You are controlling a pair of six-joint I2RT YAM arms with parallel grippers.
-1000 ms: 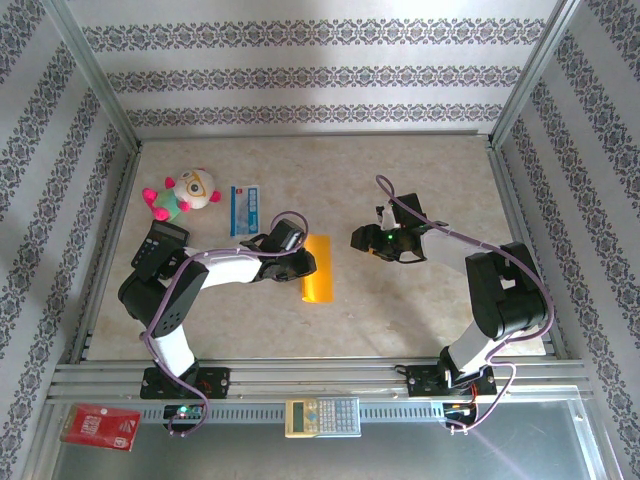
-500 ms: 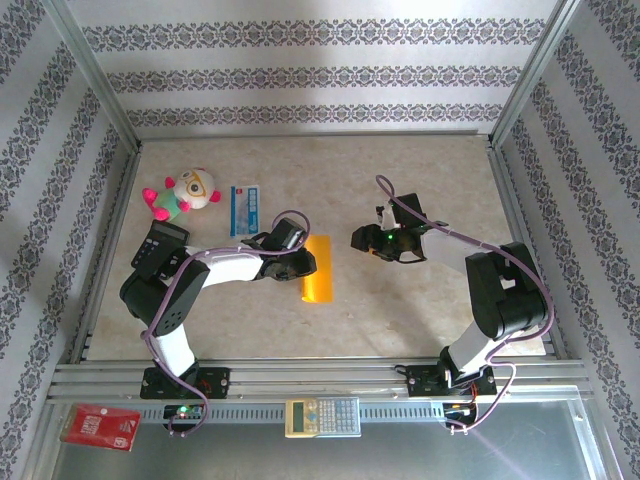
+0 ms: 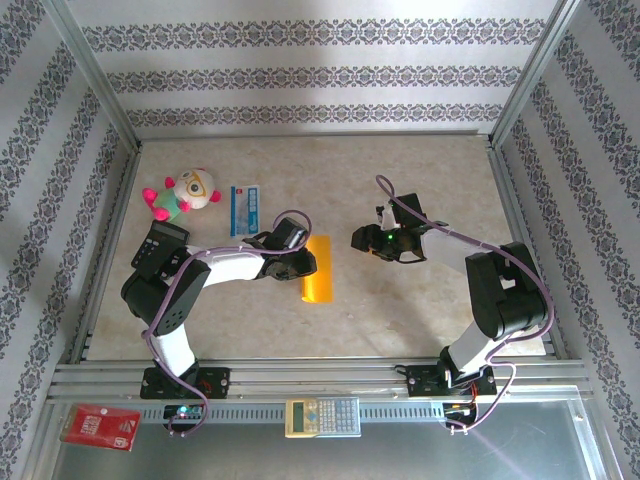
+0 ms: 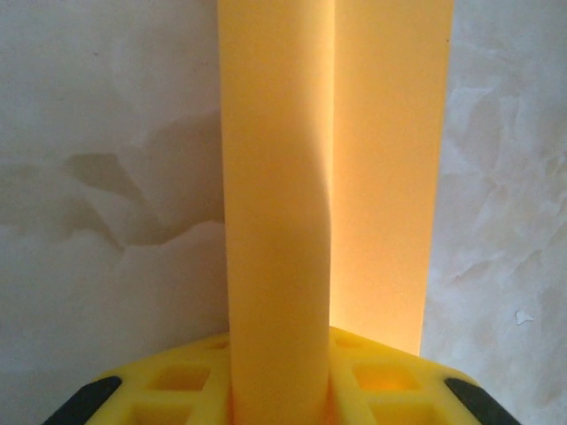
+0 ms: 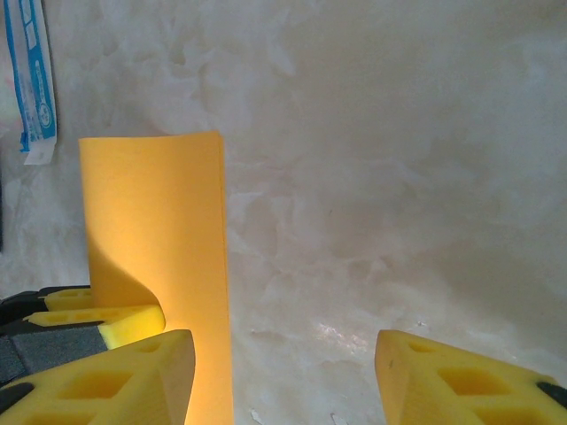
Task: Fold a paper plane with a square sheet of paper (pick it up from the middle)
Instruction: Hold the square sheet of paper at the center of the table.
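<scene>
The square sheet of paper (image 3: 318,268) is orange-yellow and lies doubled over into a narrow strip at the table's middle. My left gripper (image 3: 305,262) is part open around its left side. In the left wrist view the curved upper layer (image 4: 275,221) runs up from between my yellow pads (image 4: 390,381), and the flat layer (image 4: 390,177) lies on the table to the right. My right gripper (image 3: 358,240) hovers open just right of the strip, apart from it. Its view shows the paper (image 5: 155,221) at left, beyond its left finger (image 5: 115,376), with nothing between the fingers.
A blue-and-white packet (image 3: 245,210) lies behind the left gripper, with a plush toy (image 3: 185,193) further left. A black calculator (image 3: 158,248) sits by the left arm. On the front rail are a beige calculator (image 3: 322,416) and a red packet (image 3: 100,427). Metal frame rails border the table.
</scene>
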